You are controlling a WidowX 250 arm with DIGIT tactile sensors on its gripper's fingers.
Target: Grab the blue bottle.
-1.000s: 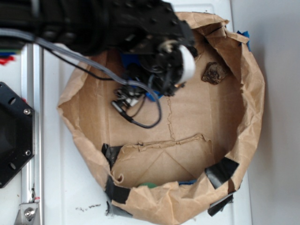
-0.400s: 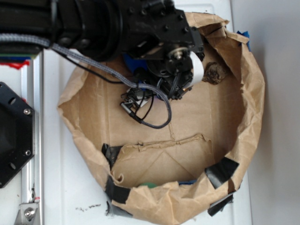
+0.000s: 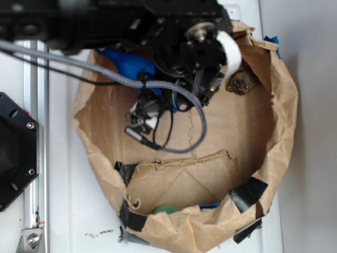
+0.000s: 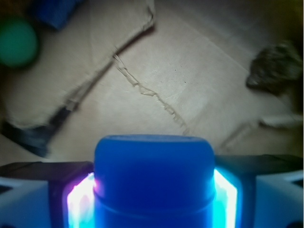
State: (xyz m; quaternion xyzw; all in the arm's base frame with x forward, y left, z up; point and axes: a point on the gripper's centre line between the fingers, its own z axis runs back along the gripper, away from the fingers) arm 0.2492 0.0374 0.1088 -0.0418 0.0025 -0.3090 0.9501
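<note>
Arm shifted up and right since earlier frame; more of blue bottle (image 3: 129, 64) now exposed at upper-left inside paper bag (image 3: 284, 121). One bottle, one rock (image 3: 241, 82), one green ball (image 4: 17, 42). Wrist view alone shows pincer (image 4: 153, 190) clamped on bottle (image 4: 153, 175); exterior hides the grip.

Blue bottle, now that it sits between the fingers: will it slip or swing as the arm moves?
The blue bottle looks smooth and glossy, so it may slide between the gripper pads. Both sides seem to press it, and it shows no denting, so it is probably stiff. In the exterior view its body sticks out sideways, so it might pivot.
</note>
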